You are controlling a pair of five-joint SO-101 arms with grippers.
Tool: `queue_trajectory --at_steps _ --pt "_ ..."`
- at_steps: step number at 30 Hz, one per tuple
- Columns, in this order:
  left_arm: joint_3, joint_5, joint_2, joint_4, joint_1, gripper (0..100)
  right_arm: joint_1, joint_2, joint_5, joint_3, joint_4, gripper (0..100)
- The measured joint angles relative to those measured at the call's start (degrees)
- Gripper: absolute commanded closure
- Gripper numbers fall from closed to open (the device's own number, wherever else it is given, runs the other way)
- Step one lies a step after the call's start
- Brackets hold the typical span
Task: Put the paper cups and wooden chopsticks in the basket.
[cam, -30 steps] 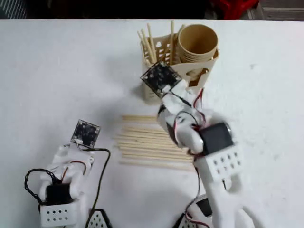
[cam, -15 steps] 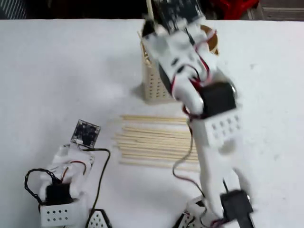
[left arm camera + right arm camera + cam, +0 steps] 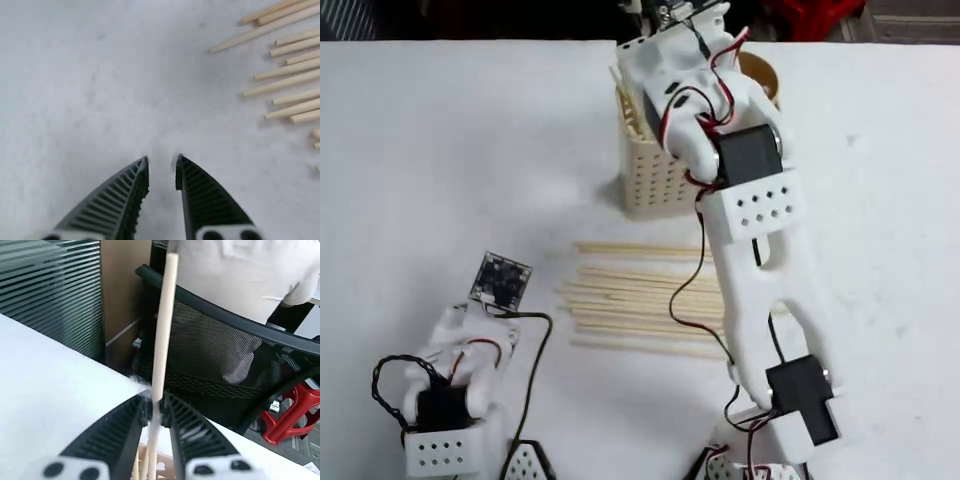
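Over the cream slotted basket (image 3: 650,185) at the back of the table, my right gripper (image 3: 158,402) is shut on one wooden chopstick (image 3: 164,325), held upright. Several chopsticks (image 3: 628,100) stand in the basket, and the brown rim of a paper cup (image 3: 763,75) shows behind the right arm (image 3: 750,230). A row of loose chopsticks (image 3: 640,300) lies on the white table in front of the basket. My left gripper (image 3: 162,159) hovers low over bare table beside their ends (image 3: 285,75), its fingers a narrow gap apart and holding nothing.
The left arm (image 3: 450,390) sits folded at the front left corner. The right arm stretches from the front edge across the chopstick row to the basket. An office chair (image 3: 225,355) and a seated person are beyond the table's far edge.
The right arm has swung up from the chopstick row and stretched out over the basket, carrying one chopstick. The left arm has stayed still.
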Motion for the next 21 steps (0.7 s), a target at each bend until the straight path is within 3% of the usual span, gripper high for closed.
queue_trajectory --at_steps 9,17,21 --pt "0.00 0.00 0.00 0.00 0.00 89 -0.18 0.00 0.00 0.00 6.07 96.9" --pt "0.00 0.00 0.00 0.00 0.00 89 0.26 0.00 0.00 -0.44 10.37 78.8" --pt "0.00 0.00 0.00 0.00 0.00 89 0.09 -0.09 0.00 -0.62 13.19 80.4"
